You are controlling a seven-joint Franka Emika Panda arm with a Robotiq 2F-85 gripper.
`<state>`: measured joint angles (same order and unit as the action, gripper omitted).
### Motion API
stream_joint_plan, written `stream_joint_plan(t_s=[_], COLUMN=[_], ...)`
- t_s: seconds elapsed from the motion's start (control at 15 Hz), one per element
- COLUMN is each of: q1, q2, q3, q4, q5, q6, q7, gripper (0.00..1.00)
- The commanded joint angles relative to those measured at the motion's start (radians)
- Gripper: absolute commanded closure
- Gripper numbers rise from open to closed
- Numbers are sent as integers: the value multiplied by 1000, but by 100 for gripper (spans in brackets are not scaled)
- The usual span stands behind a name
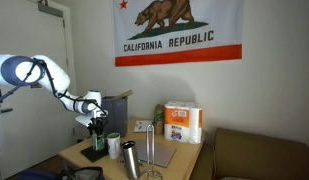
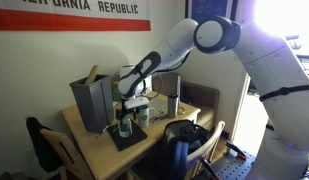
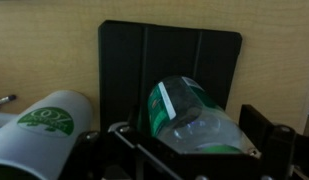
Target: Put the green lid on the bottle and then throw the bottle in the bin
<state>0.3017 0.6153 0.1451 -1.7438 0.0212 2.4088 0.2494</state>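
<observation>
The bottle, green with a clear upper part and a white-edged label, stands on a black mat. It also shows in both exterior views. My gripper reaches down over its top, with a finger on each side, and is open around it. It shows in both exterior views. A green ring at the bottle's near end looks like the green lid. It seems to sit on the neck. The dark bin stands just behind the bottle.
A white cup with a green band stands beside the mat. A steel tumbler and a wire stand are near the table's front. A paper-towel pack stands at the far end. A brown sofa is beside the table.
</observation>
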Motion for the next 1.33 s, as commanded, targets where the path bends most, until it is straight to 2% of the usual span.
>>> stream_joint_plan(t_s=[0.0,0.67,1.27], q1=[14,5,29], q2=[-27,-80,-53], q3=[-19,15,-2], q4=[7,20,42], q5=[-23,-17,-75], q6=[-43,-84,-66], q7=[4,-58,-76], gripper=[0,0,0])
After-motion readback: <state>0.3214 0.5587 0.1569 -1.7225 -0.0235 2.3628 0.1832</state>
